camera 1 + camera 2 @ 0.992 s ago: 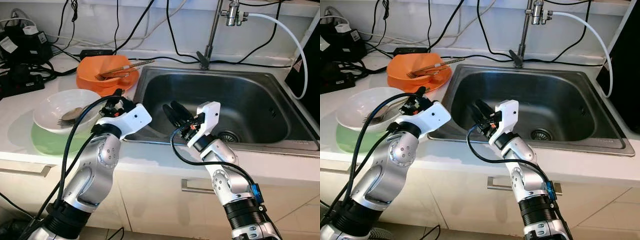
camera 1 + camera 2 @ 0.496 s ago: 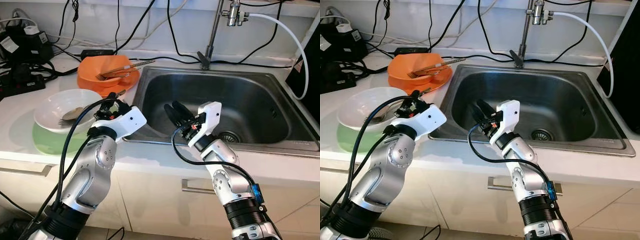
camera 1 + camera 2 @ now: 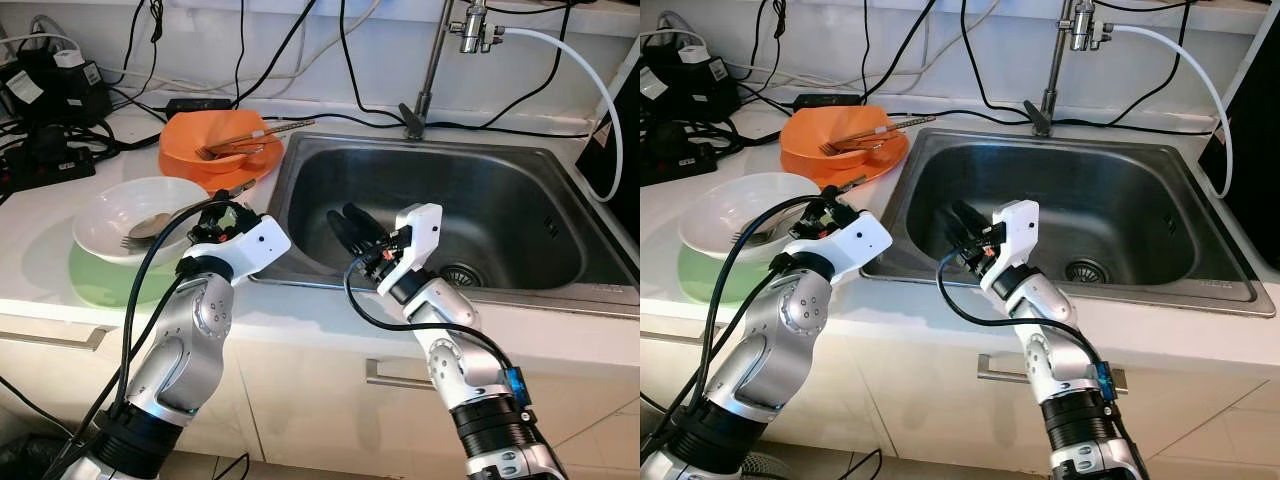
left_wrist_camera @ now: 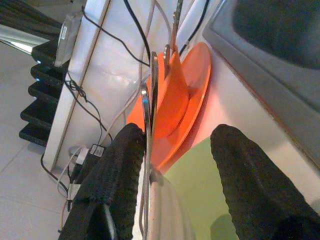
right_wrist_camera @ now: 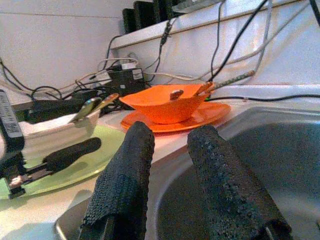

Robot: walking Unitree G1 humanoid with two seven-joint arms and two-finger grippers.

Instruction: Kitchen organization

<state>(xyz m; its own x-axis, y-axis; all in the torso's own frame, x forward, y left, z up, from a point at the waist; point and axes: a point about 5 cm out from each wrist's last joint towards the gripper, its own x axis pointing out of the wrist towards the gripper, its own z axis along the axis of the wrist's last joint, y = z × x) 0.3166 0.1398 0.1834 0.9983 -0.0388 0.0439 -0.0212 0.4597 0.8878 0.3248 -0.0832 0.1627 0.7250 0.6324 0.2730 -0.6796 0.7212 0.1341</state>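
1. Beside the sink (image 3: 520,190), the left tool (image 3: 222,205) hovers with fingers spread near the white bowl (image 3: 130,205) on the green plate (image 3: 100,285).
2. Over the sink's near edge, the right tool (image 3: 350,225) hangs, fingers slightly apart.
3. Behind them, the orange bowl (image 3: 215,150) holds utensils.

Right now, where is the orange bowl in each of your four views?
Left eye view: orange bowl upper left, beside the sink.
Right eye view: upper left, left of the sink.
Left wrist view: centre, seen edge-on beyond the fingers.
Right wrist view: centre, above the fingers.
Shared landmark: the orange plate under it.
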